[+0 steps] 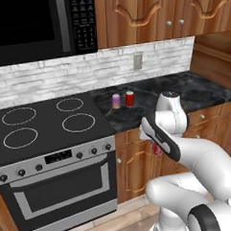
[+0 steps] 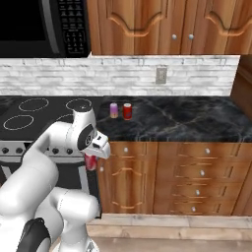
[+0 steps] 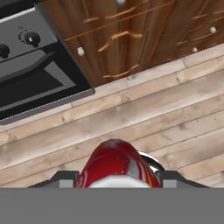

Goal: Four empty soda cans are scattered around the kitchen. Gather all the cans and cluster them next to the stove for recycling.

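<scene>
Up on the tabletop (image 1: 193,91), seen from the left base, a pink-purple can (image 1: 116,101) and a red can (image 1: 130,98) stand upright, side by side and just right of the stove (image 1: 46,123). The end effector (image 1: 157,148) hangs lower, in front of the cabinet doors, closed on a third red can (image 1: 158,149); the cluster therefore lies above it, farther back and a little to the left.

From the right base, the same pair, pink-purple can (image 2: 114,110) and red can (image 2: 127,111), sits above and right of the end effector (image 2: 90,161), whose held can (image 2: 90,161) shows red below the wrist.

Through the hand camera, the held can (image 3: 116,164) runs along the end effector's axis, pointing toward the plank floor (image 3: 175,96), probably clamped between both fingers. No brand or lettering is readable on any can.
</scene>
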You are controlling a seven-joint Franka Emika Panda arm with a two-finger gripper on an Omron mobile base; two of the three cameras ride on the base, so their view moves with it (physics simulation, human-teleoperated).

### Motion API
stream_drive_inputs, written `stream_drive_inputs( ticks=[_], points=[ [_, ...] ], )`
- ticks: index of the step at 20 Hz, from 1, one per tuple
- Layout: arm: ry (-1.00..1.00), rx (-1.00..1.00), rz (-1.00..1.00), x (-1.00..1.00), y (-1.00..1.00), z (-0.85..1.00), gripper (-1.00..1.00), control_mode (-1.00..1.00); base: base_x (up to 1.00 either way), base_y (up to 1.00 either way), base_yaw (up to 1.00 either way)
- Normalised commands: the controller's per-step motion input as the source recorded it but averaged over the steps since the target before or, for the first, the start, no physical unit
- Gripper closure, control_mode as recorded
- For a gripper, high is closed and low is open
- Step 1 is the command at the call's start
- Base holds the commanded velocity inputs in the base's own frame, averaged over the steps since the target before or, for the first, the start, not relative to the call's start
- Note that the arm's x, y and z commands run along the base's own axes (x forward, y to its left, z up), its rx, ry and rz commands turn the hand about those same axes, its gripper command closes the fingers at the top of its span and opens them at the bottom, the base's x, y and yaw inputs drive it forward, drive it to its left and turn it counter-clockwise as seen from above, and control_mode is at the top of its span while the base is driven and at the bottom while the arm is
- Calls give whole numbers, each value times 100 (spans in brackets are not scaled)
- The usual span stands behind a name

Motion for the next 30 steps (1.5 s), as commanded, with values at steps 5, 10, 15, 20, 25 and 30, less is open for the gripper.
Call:
stream_drive_inputs(
  ticks=[5,10,15,20,25,30],
  points=[
    [0,0,0,0,0,0,100,100,41,-29,13],
    [0,0,0,0,0,0,100,100,42,-29,12],
    [0,0,0,0,0,0,100,100,46,-29,9],
    [0,0,0,0,0,0,100,100,49,-27,8],
    [0,0,0,0,0,0,100,100,46,-29,9],
    [0,0,0,0,0,0,100,100,45,-28,11]
  ],
)
